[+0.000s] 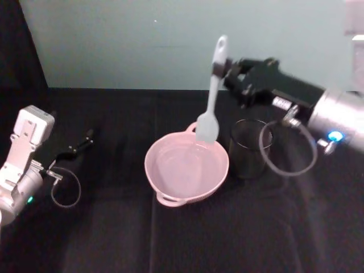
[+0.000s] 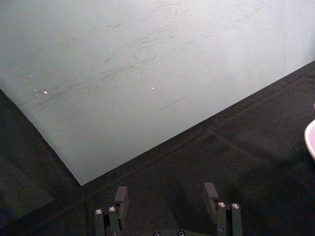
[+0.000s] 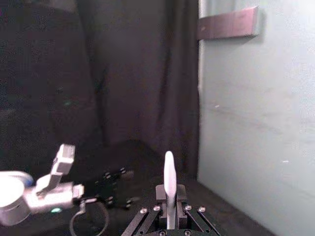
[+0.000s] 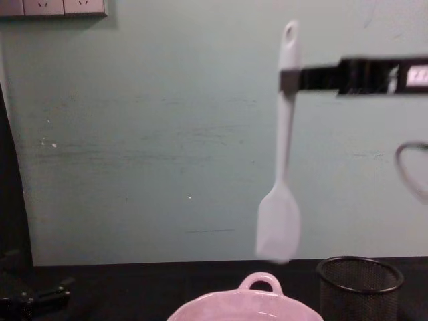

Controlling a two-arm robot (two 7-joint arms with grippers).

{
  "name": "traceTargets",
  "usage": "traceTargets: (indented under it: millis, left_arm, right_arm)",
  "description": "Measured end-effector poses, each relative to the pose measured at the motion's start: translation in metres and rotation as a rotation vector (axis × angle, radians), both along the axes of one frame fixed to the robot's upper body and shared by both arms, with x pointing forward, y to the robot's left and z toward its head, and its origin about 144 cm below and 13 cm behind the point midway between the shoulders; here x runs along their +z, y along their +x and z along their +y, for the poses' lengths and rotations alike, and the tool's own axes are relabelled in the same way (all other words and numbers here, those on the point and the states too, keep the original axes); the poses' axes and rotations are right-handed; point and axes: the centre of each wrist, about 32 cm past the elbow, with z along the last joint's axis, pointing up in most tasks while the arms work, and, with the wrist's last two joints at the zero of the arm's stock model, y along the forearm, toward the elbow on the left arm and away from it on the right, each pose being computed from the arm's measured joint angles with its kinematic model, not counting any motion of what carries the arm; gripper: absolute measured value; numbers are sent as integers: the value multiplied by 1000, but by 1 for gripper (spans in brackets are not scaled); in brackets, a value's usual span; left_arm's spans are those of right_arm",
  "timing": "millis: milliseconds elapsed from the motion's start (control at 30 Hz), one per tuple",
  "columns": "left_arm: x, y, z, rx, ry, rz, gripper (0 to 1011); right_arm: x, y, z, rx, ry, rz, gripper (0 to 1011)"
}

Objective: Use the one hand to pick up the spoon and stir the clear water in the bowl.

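Note:
My right gripper (image 1: 219, 69) is shut on the upper handle of the white spoon (image 1: 211, 102), just below the hole in its tip. The spoon hangs nearly upright, its scoop in the air above the far rim of the pale pink bowl (image 1: 170, 196). The chest view shows the spoon (image 4: 285, 140) held by the right gripper (image 4: 289, 79), the scoop well clear of the bowl (image 4: 247, 304). Faint glints mark the clear water (image 1: 182, 168) inside. In the right wrist view the handle (image 3: 169, 172) stands between the fingers. My left gripper (image 1: 86, 138) rests open at the far left.
A black wire-mesh cup (image 1: 249, 149) stands right beside the bowl, on its right and under my right arm. Black cloth covers the table, with a pale green wall behind. In the left wrist view the left gripper (image 2: 166, 196) holds nothing and the bowl's rim (image 2: 311, 140) shows.

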Motion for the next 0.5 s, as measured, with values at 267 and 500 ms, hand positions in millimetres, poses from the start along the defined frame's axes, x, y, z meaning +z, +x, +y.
traceTargets:
  millis: [267,500]
  left_arm:
    - [0,0,0,0,0,0,1011]
    - [0,0,0,0,0,0,1011]
  right_arm:
    - [-62,14,15,54,3,-32,113]
    - [-101,20,14,56,-16,-32,114]
